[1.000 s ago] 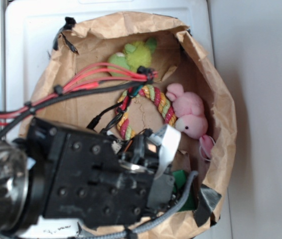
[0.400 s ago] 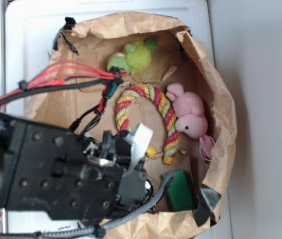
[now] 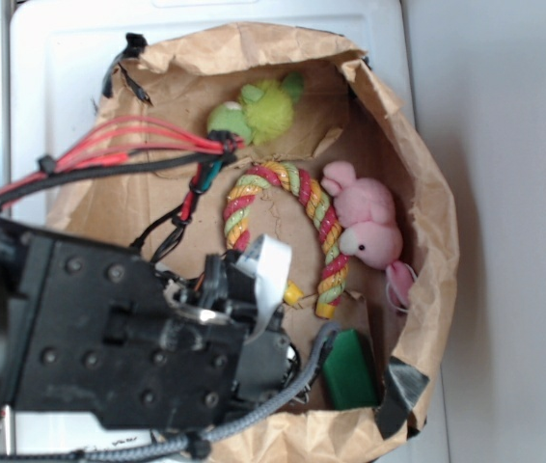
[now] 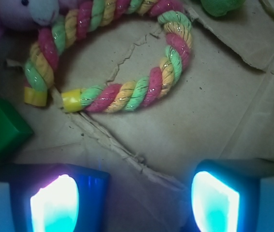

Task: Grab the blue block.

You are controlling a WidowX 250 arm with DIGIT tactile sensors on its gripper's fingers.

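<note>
I am seeing my gripper [image 4: 134, 200] hanging open over bare brown paper [image 4: 209, 116] beside the rope ring [image 4: 108, 53], dark green block [image 4: 1, 130] at the paper's edge, blue block partly visible to me at the left finger.

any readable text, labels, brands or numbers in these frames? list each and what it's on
None readable in either view.
The paper bag, rope ring, pink bunny, green plush and dark green block show no print.
The black arm housing shows only screws and cables, no legible marking.
The gripper shows none in the wrist view; its pads glow with no lettering.
</note>
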